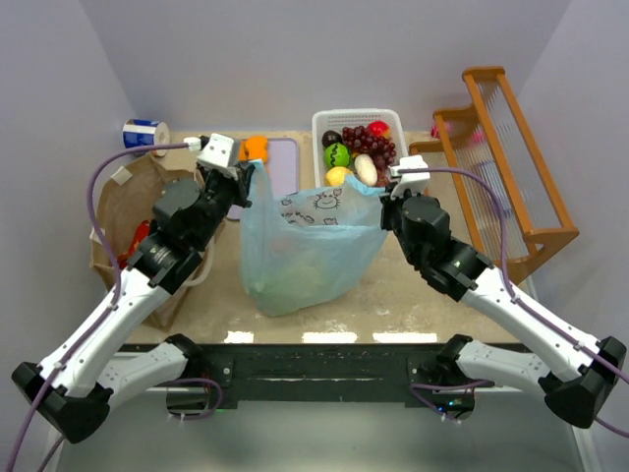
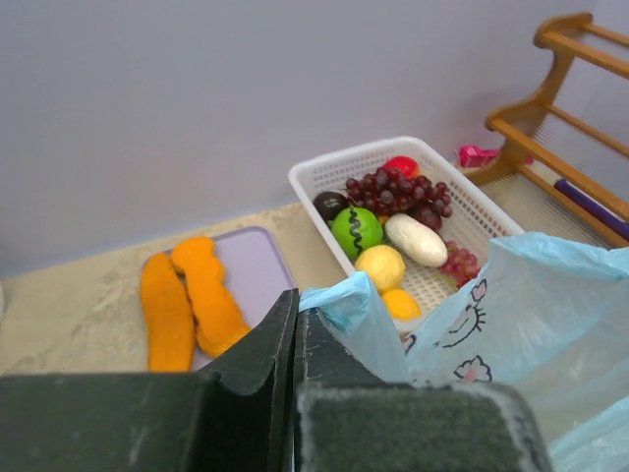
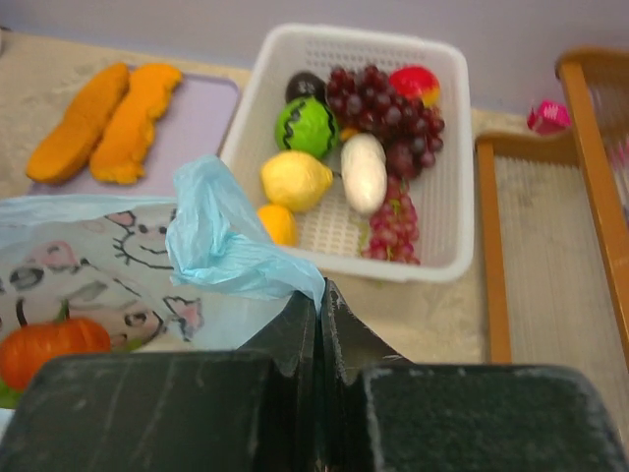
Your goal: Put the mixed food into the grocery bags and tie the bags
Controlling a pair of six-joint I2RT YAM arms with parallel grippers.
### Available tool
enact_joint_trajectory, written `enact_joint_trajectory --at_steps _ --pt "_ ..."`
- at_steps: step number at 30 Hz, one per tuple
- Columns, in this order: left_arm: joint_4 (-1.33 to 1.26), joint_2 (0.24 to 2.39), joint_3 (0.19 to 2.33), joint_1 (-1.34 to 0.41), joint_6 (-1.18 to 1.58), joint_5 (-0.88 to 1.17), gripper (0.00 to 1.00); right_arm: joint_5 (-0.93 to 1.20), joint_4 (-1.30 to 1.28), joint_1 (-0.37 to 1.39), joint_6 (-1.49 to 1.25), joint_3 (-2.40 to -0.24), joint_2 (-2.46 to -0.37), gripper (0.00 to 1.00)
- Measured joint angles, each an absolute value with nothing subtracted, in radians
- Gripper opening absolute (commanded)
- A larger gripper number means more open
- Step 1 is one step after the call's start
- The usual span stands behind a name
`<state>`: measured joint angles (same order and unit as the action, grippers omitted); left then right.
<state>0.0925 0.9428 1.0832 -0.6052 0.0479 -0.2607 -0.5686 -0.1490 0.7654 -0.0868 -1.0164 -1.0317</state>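
The light-blue plastic bag (image 1: pixel 305 246) with cartoon prints hangs stretched between both grippers above the table's middle. My left gripper (image 1: pixel 248 183) is shut on its left handle (image 2: pixel 352 300), the fingertips (image 2: pixel 297 300) pinched together. My right gripper (image 1: pixel 389 193) is shut on the right handle (image 3: pixel 228 246), which leaves the jaws at the tips (image 3: pixel 319 291). An orange toy piece (image 3: pixel 49 349) and something greenish (image 1: pixel 295 280) show inside the bag. More mixed food lies in the white basket (image 1: pixel 320 126): grapes (image 1: pixel 371 143), a green piece (image 1: pixel 337 155), a yellow one (image 2: pixel 380 266), a white one (image 3: pixel 363 172). The brown paper bag (image 1: pixel 123 197) stands at the left.
Two orange slabs (image 2: pixel 187 300) lie on a lilac board (image 1: pixel 283 162) behind the left gripper. A wooden rack (image 1: pixel 511 167) fills the right side. A blue-and-white roll (image 1: pixel 144 133) sits at the back left corner. A small pink thing (image 3: pixel 548 116) lies by the rack.
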Motion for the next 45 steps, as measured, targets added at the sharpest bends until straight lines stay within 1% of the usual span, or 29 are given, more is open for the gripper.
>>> enact_joint_trajectory --at_steps 1,2,4,5,6,8,12,14,18,19,22,26,31,33,37,40,42,43,45 --pt "0.081 0.957 1.077 -0.589 0.054 -0.226 0.00 -0.581 -0.163 0.766 -0.101 -0.993 -1.018 0.12" --pt "0.066 0.974 1.073 -0.570 0.062 -0.185 0.00 -0.588 -0.175 0.765 -0.115 -0.977 -1.007 0.30" --pt "0.045 1.005 1.069 -0.538 0.075 -0.105 0.00 -0.593 -0.198 0.765 -0.133 -0.970 -0.996 0.51" --pt "0.032 1.023 1.069 -0.509 0.086 -0.041 0.00 -0.590 -0.204 0.765 -0.133 -0.970 -0.993 0.67" --pt "0.025 1.034 1.068 -0.485 0.092 0.004 0.00 -0.581 -0.212 0.765 -0.130 -0.971 -0.988 0.74" --pt "0.012 1.044 1.064 -0.439 0.099 0.090 0.00 -0.547 -0.230 0.765 -0.112 -0.981 -0.981 0.85" --pt "-0.012 1.044 1.063 -0.356 0.119 0.272 0.00 -0.424 -0.292 0.765 -0.065 -1.085 -0.989 0.92" --pt "-0.029 1.043 1.063 -0.307 0.124 0.396 0.00 -0.332 -0.325 0.765 -0.038 -1.200 -1.016 0.95" --pt "-0.054 1.044 1.063 -0.212 0.138 0.614 0.00 -0.119 -0.311 0.758 0.033 -1.386 -1.089 0.98" --pt "-0.066 1.046 1.063 -0.181 0.140 0.691 0.00 -0.050 -0.299 0.751 0.053 -1.420 -1.110 0.98" --pt "-0.095 1.059 1.063 -0.129 0.148 0.834 0.00 0.210 -0.243 0.690 0.094 -1.482 -1.192 0.96" --pt "-0.154 1.093 1.063 -0.094 0.180 1.020 0.00 0.590 -0.109 0.574 0.093 -1.520 -1.362 0.88" --pt "-0.200 1.121 1.063 -0.092 0.208 1.159 0.00 0.863 -0.058 0.556 0.067 -1.612 -1.566 0.86" --pt "-0.210 1.124 1.063 -0.092 0.211 1.191 0.00 0.944 -0.029 0.558 0.043 -1.634 -1.612 0.86" --pt "-0.234 1.126 1.052 -0.092 0.219 1.236 0.00 1.056 0.060 0.565 -0.038 -1.649 -1.637 0.82" --pt "-0.243 1.132 1.048 -0.092 0.222 1.257 0.00 1.103 0.138 0.575 -0.101 -1.654 -1.638 0.75" --pt "-0.246 1.134 1.047 -0.091 0.224 1.263 0.00 1.120 0.176 0.589 -0.133 -1.661 -1.643 0.72" --pt "-0.246 1.134 1.047 -0.091 0.224 1.266 0.00 1.121 0.182 0.596 -0.139 -1.665 -1.646 0.68" --pt "-0.247 1.134 1.047 -0.091 0.225 1.272 0.00 1.121 0.178 0.616 -0.137 -1.677 -1.657 0.64"
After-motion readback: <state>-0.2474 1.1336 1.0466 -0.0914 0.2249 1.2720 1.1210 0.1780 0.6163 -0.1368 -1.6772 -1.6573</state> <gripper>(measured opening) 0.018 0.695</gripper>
